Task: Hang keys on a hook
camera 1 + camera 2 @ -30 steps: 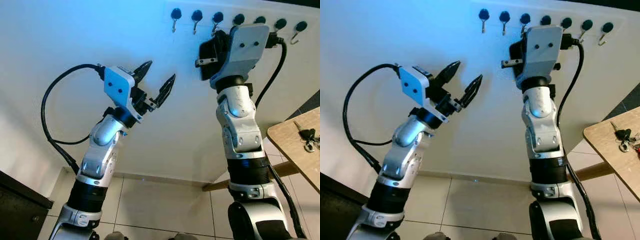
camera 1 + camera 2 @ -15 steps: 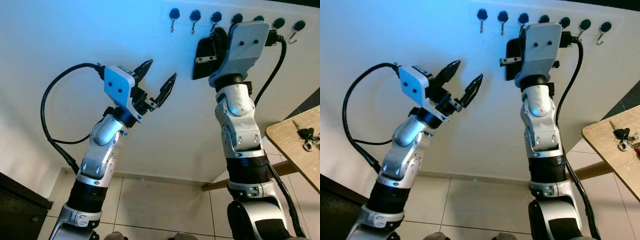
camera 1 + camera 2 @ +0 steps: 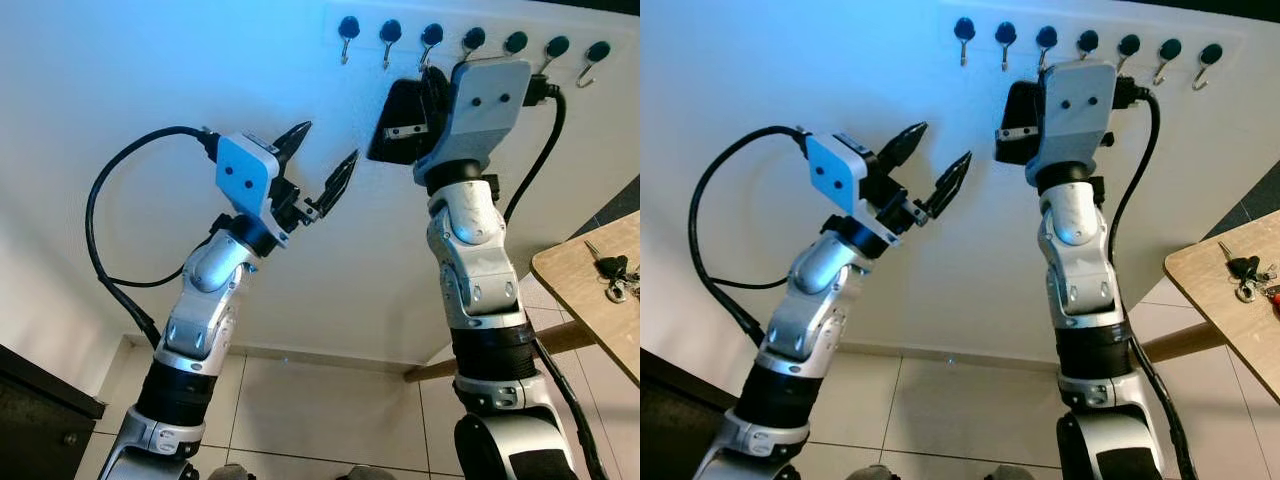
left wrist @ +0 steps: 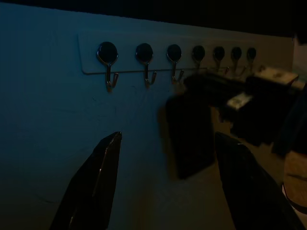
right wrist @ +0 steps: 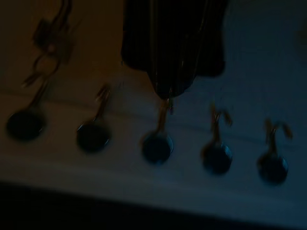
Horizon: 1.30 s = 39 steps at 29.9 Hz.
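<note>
Presently the right gripper (image 3: 400, 120) is raised against the white wall (image 3: 150, 80), just under the hook rail (image 3: 470, 22) and near its middle hooks. In the right wrist view its dark fingers point at one hook (image 5: 160, 117). That view is dim and blurred, but the head views show that the claw grips a flat black object.

The left gripper (image 3: 328, 142) hangs lower, to the left, well apart from the rail. Its fingers are spread wide with nothing between them.

A bunch of keys (image 3: 612, 277) lies on the wooden table (image 3: 580, 300) at far right, well apart from both grippers. A faint tangle (image 5: 48, 43) sits by an end hook in the right wrist view; too dark to identify.

Handling judgement:
- The bunch is probably light, hard metal, loose and jangly, so it should swing freely.
- It is slippery if pinched on a flat blade.
- Best hold is likely the fob or a key bow, leaving the ring hanging free to slide over the hook tip.
- The hooks are small, so the ring's opening must face the tip squarely.
</note>
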Motion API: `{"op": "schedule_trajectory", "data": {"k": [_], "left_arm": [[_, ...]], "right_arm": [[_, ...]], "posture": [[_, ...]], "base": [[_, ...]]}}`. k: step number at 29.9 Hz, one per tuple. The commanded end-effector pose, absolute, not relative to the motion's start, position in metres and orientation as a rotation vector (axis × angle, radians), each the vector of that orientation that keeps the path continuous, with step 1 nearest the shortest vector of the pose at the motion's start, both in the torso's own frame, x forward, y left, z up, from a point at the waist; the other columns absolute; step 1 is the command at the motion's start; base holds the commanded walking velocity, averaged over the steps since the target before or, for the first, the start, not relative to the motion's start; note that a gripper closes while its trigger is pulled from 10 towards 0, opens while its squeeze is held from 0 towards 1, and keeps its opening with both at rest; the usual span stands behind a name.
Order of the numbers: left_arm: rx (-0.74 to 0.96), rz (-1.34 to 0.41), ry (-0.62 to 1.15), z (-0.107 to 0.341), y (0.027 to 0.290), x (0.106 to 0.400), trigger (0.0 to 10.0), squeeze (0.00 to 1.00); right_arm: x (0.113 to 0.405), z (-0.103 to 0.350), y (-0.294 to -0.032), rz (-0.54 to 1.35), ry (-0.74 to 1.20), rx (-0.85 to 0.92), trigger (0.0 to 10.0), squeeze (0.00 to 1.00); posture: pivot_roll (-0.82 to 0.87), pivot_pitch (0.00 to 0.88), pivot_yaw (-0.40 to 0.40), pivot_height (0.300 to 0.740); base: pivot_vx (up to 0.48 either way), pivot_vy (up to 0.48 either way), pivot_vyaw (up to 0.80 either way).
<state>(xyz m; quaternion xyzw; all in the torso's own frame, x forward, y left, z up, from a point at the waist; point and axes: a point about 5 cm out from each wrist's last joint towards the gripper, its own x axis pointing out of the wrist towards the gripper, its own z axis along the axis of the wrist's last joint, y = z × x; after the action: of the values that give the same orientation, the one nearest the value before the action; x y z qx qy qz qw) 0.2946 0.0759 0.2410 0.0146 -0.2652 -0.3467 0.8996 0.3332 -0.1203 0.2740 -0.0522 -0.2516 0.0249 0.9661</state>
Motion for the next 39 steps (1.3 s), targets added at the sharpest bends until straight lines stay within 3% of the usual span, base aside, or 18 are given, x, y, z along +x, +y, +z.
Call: {"op": "schedule_trajectory", "data": {"k": [1, 39], "left_arm": [[0.045, -0.737, -0.545, 0.240, 0.073, 0.294, 10.0, 0.00], [0.061, -0.740, -0.562, 0.244, 0.072, 0.294, 10.0, 0.00]], "right_arm": [[0.331, 0.271, -0.122, 0.040, -0.496, -0.110, 10.0, 0.00], [0.330, 0.294, -0.120, 0.081, -0.587, -0.091, 10.0, 0.00]], "posture": [[0.03, 0.108, -0.053, 0.740], [0.04, 0.111, -0.057, 0.740]], "base": [[0.000, 0.000, 0.00], [0.000, 0.000, 0.00]]}}
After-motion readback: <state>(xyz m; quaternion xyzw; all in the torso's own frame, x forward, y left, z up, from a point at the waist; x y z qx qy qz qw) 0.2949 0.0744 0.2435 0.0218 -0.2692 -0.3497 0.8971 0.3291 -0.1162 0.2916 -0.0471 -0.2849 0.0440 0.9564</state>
